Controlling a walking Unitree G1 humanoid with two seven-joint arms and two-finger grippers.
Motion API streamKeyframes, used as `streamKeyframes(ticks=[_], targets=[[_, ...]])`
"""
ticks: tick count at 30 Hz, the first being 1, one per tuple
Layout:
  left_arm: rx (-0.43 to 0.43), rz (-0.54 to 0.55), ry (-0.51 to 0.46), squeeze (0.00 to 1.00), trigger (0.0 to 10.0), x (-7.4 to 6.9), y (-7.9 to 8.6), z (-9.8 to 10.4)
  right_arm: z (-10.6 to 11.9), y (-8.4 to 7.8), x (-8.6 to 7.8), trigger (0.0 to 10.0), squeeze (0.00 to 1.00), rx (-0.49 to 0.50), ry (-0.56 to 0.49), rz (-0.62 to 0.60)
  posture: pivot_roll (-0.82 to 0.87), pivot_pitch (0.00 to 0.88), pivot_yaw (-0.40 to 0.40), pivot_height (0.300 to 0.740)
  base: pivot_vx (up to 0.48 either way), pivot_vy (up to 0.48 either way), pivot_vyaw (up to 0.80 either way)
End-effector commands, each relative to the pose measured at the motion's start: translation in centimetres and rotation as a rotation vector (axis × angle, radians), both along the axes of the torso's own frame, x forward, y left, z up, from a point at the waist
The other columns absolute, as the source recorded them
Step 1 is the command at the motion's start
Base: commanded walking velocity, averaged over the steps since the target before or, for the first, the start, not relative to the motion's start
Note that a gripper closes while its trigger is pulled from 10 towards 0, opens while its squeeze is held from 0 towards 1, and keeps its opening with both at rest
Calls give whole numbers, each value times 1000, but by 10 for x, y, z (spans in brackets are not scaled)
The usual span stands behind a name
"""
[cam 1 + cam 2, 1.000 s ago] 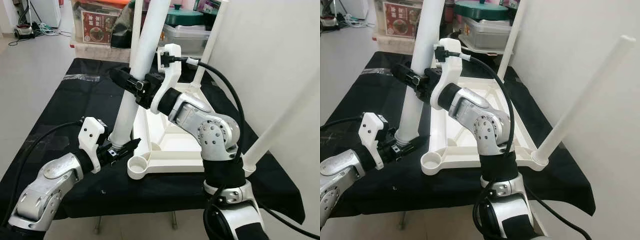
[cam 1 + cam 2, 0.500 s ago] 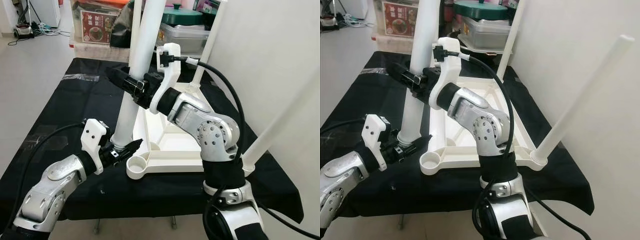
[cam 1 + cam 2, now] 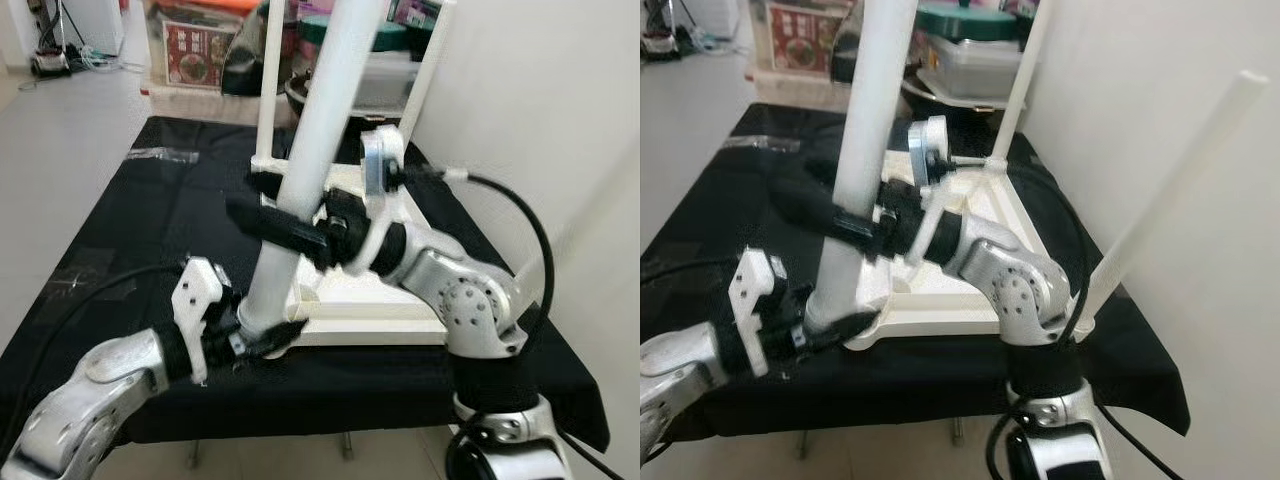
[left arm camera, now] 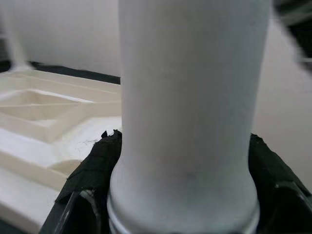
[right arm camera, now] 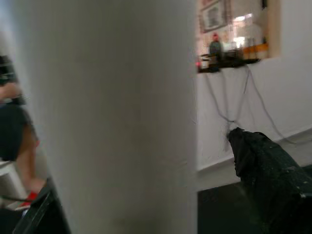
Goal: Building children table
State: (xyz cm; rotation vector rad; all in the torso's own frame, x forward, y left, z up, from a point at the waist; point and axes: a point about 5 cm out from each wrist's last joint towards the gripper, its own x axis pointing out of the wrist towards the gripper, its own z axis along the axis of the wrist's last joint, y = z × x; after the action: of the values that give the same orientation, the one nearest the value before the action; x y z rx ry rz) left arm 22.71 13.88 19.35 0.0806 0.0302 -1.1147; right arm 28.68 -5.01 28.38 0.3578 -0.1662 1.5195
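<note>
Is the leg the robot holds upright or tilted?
Tilted. The leg leans toward the robot's right as it rises, its foot at the tabletop's near corner, both grippers' fingers around it.

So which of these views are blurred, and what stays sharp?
Left eye view: right gripper and arm smeared by motion, background boxes soft. Right eye view: similar smear. Left wrist view: table leg fairly crisp. Right wrist view: the leg a featureless pale blur.

Even, bright indoor light without glare; head views slightly motion-blurred, wrist views soft, with the close white table leg (image 5: 105,117) out of focus.
</note>
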Motion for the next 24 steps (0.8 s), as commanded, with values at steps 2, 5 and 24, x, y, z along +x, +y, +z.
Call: streamKeyframes(ticks=[2,5,24], targets=[[33,-82,12,0,10000,-8,-8,-4,1,3,-1,10000,0,7,-19,22,153,0,-158,740,0,0,0],[45,-85,21,0,10000,-10,-7,-6,2,1,-1,9804,0,25,-24,47,153,0,-158,740,0,0,0],[70,-118,57,0,10000,-15,2,-5,-7,-10,-11,10000,0,32,-49,146,148,0,-142,740,0,0,0]])
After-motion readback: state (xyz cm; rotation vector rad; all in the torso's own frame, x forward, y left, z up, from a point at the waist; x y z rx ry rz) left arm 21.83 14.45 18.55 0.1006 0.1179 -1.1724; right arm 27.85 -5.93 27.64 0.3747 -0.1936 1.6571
